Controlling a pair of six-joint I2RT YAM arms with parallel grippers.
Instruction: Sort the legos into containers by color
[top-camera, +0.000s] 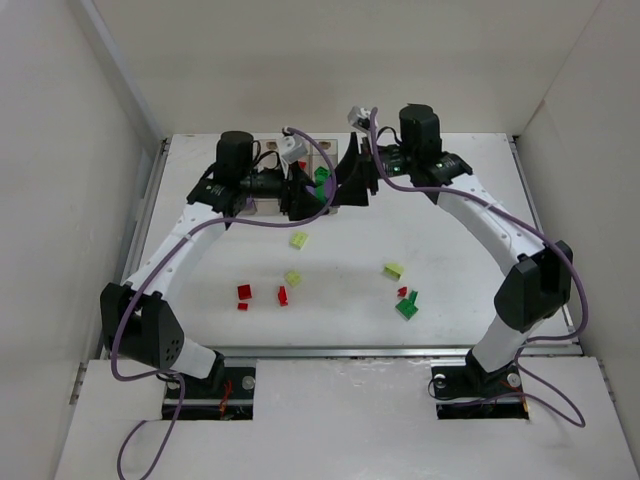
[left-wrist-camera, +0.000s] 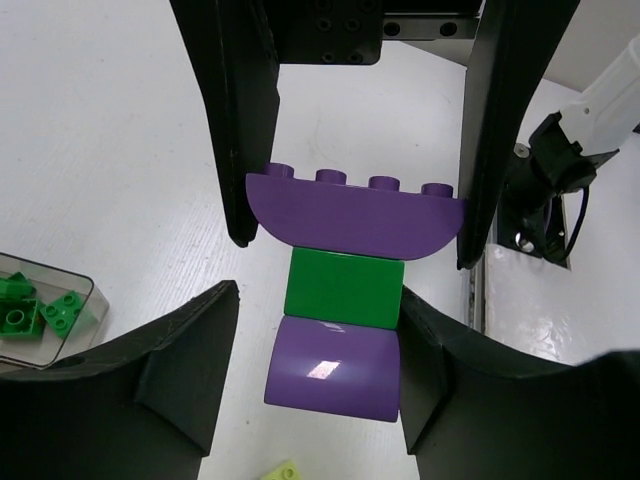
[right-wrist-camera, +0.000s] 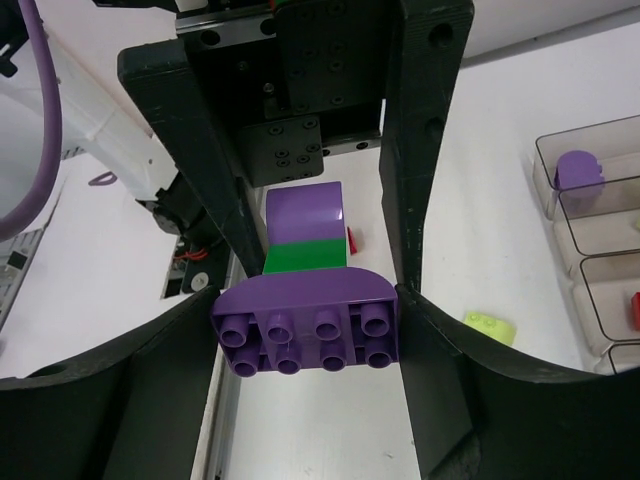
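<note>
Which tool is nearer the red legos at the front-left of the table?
Left. The left tool sits behind and to the right of the red legos; the right tool is just beyond it, further right.

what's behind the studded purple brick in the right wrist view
A green brick, then a curved purple brick beyond it. The studded brick covers the green one's lower part, so its full shape cannot be seen.
</note>
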